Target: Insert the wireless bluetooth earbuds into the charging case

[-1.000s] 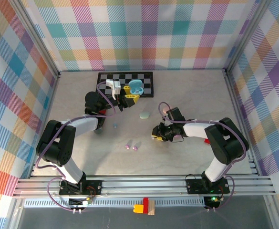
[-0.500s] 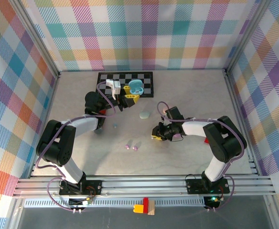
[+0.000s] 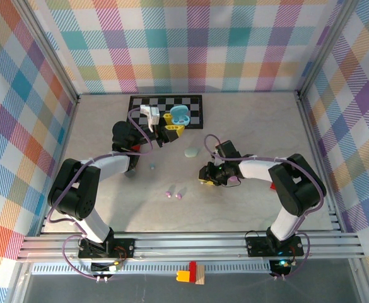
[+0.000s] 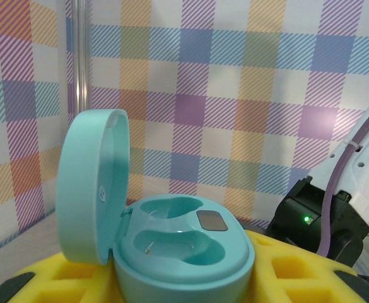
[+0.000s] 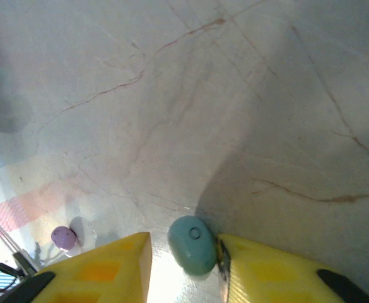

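Left tool (image 3: 170, 125): arm stretched far, yellow foam pads clenched on case (image 4: 171, 237), a glossy teal pebble with hinged lid upright and two moulded wells.
Lilac buds (image 3: 168, 194): smooth beans on marbled surface (image 5: 234, 95), nearer than case.
Right tool (image 5: 183, 252): low, near-right of case, pads released, flanking teal bud (image 5: 193, 245), one pad touching it.

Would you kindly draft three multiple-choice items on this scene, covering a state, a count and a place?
1. The charging case lid is: A shut; B raised open; C detached.
2. Earbuds seated in its wells: A none; B one; C two.
3. The teal earbud lies: A in the case; B on the lid; C between the fingers of the right end effector.
Answers: B, the lid stands upright from the base; A, both wells are bare; C, yellow fingers flank it.
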`<action>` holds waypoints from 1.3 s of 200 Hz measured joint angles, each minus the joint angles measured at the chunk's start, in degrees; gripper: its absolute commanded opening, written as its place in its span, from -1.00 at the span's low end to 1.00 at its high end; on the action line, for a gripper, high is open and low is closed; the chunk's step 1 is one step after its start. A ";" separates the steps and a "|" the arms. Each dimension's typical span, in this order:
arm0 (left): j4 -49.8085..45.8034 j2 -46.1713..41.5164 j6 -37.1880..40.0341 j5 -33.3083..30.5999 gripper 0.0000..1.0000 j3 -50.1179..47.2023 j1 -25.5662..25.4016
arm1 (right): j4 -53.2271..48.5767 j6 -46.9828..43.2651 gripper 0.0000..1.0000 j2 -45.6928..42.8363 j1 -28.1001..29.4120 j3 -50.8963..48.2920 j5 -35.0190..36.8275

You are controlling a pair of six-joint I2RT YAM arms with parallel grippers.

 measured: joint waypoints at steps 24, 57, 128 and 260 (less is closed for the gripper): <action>0.00 0.00 0.00 0.00 -0.22 0.00 0.00 | -2.12 -1.62 -0.12 -2.49 -0.02 0.00 2.23; 0.00 0.00 0.00 0.00 -0.22 0.00 0.00 | -3.19 -3.34 -0.11 -2.93 -0.04 0.83 3.48; 0.00 0.00 -0.02 0.17 -0.22 0.00 0.00 | -2.19 -4.22 -0.13 0.61 -0.04 2.38 0.66; 0.00 0.00 0.00 0.17 -0.22 0.00 0.00 | 2.56 -2.60 -0.49 2.25 -0.17 0.20 -4.63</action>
